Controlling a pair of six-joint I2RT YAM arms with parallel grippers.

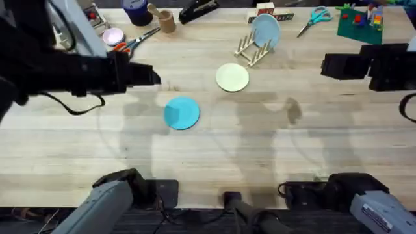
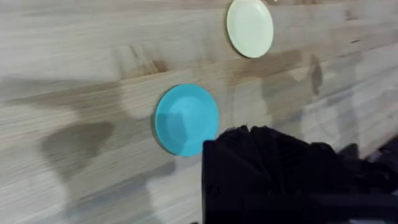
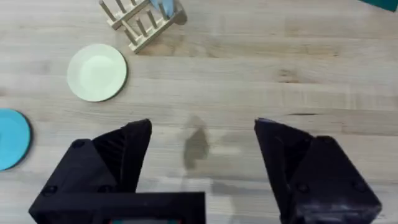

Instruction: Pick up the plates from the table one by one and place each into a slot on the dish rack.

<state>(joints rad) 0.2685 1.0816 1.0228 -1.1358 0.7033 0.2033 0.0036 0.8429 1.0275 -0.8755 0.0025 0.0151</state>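
**Two plates flat on the table, one already standing in the rack**

Quick count: three plates total. A teal plate (image 1: pixel 181 112) and a cream plate (image 1: pixel 232 77) both lie flat on the table (image 1: pixel 273 149), a little apart from each other. A third, paler blue plate (image 1: pixel 265 32) stands upright between the pegs of the one dish rack (image 1: pixel 253 49). Two arms, two grippers.

The left gripper (image 1: pixel 153 76) hangs above the table with the teal plate just ahead of it and off to one side, not touching it. From above it's a dark lump, and in its own wrist camera the fingers are one black mass, shut together. Nothing seems to be in it.

The right gripper (image 3: pixel 202 158) is spread wide and holds nothing; bare wood shows between its fingers (image 3: pixel 124 149). The cream plate and the rack sit well out in front of it.

View differences: the overhead picks up clutter along the far edge, two pairs of scissors (image 1: pixel 314 17) among it, which the wrist cameras don't. The left wrist view gives both loose plates but no rack. The right wrist view has the rack cut off at the edge, with just a sliver of the blue plate, and the teal plate is clipped too.
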